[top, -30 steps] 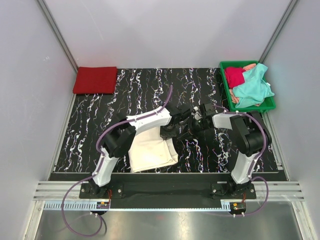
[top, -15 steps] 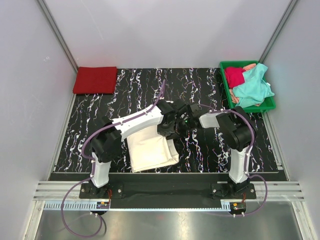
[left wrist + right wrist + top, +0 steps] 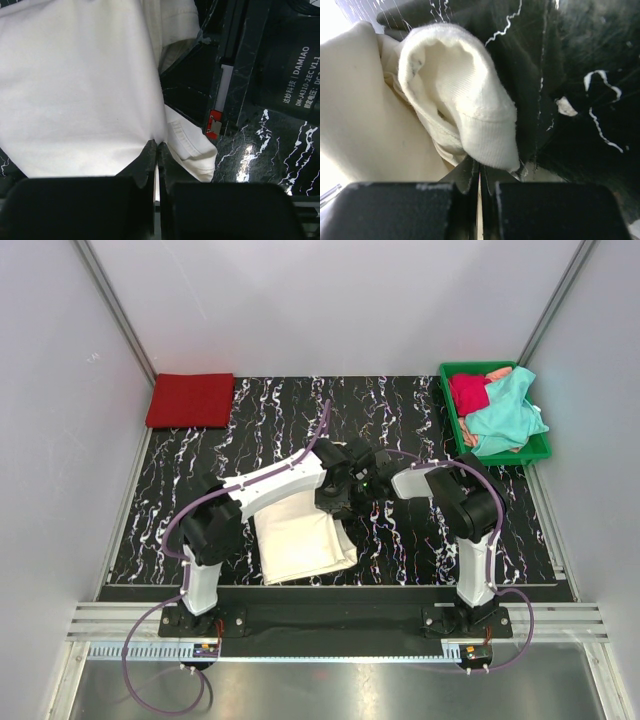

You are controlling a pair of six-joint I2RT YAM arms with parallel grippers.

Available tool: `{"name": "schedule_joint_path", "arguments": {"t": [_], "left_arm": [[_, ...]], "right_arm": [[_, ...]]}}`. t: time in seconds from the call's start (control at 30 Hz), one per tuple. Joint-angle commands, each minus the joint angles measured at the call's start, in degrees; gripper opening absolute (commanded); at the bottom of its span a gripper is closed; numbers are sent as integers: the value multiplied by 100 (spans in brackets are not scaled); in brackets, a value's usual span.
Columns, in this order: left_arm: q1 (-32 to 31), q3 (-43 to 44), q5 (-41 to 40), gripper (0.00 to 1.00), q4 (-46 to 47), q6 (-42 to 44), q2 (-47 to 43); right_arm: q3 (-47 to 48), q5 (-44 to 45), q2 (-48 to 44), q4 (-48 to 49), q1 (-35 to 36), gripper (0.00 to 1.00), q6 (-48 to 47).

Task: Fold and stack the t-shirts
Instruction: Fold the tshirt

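Folding of cream-white shirt (image 3: 300, 540) in hand: left gripper (image 3: 157, 150) & right gripper (image 3: 480, 167) each pinch its far-right edge; next prob. needs synced carry-over w/o slip.

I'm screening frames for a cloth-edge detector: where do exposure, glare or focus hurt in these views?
Top external: even light, sharp throughout, cream-white t-shirt well exposed. Left wrist: that shirt nearly washes out, glare spots on the glossy table, left end effector dark. Right wrist: top-left corner blown out, hem sharp, right end effector dark and soft.
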Motion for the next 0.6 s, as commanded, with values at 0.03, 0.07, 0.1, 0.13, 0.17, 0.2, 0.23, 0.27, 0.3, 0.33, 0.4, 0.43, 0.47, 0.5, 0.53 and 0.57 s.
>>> {"name": "schedule_joint_path", "arguments": {"t": [0.03, 0.07, 0.1, 0.13, 0.17, 0.2, 0.23, 0.27, 0.3, 0.33, 0.4, 0.43, 0.47, 0.5, 0.53, 0.57], "left_arm": [[-68, 269, 304, 0, 157, 65, -287], [-77, 269, 347, 0, 183, 56, -243], [-94, 269, 409, 0, 201, 74, -199], [-103, 312, 435, 0, 236, 83, -173], [-112, 339, 462, 0, 245, 83, -112], [-130, 382, 479, 0, 236, 109, -76], [-130, 461, 480, 0, 245, 126, -15], [-130, 488, 480, 0, 245, 127, 3], [-130, 523, 488, 0, 254, 161, 38], [-130, 584, 480, 0, 236, 179, 90], [-130, 690, 515, 0, 262, 223, 196], [-130, 717, 532, 0, 254, 241, 240], [-121, 726, 558, 0, 245, 267, 293], [-121, 717, 576, 0, 210, 293, 345], [-121, 708, 602, 0, 227, 294, 424], [-121, 656, 637, 0, 262, 346, 442]], "right_arm": [[-100, 898, 98, -397, 83, 0, -158], [-100, 880, 80, -398, 83, 0, -158], [-91, 837, 97, -389, 83, 0, -149], [-91, 810, 106, -389, 83, 0, -158], [-74, 784, 115, -372, 83, 0, -149], [-74, 766, 132, -372, 83, 0, -149], [-82, 766, 124, -363, 83, 0, -149], [-82, 749, 141, -363, 83, 0, -149], [-82, 722, 150, -345, 83, 0, -149], [-74, 713, 150, -345, 83, 0, -149], [-100, 670, 176, -302, 83, 0, -114], [-91, 661, 203, -301, 83, 0, -97], [-100, 626, 203, -293, 83, 0, -88], [-83, 617, 203, -284, 83, 0, -88], [-82, 608, 212, -284, 83, 0, -70], [-74, 599, 203, -301, 83, 0, -79]]}}
